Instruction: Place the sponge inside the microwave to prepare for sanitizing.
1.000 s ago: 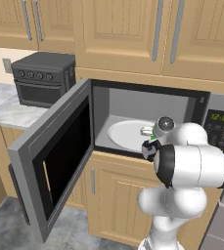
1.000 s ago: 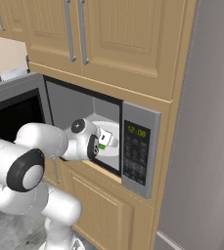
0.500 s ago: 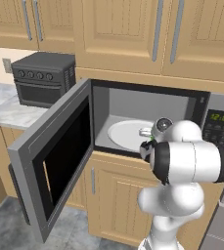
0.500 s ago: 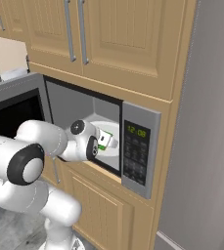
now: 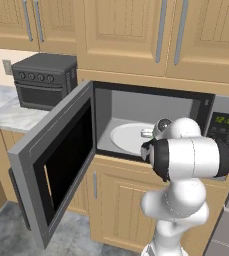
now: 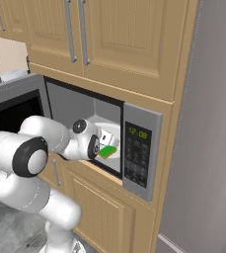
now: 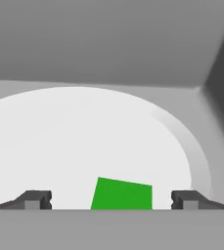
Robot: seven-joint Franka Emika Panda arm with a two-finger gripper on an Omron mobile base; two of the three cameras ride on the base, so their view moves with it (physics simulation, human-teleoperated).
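Compared with a second ago the arm has moved a touch farther in at the microwave (image 5: 136, 115) opening, and the sponge (image 7: 122, 194) now sits on the white plate (image 7: 74, 141) inside with the gripper (image 7: 112, 199) jaws spread wide on either side, not touching it. So I'd say the drop is basically done and only the retreat is left. The sponge looks like a flat bright green block, with a yellowish underside showing in the right base view.
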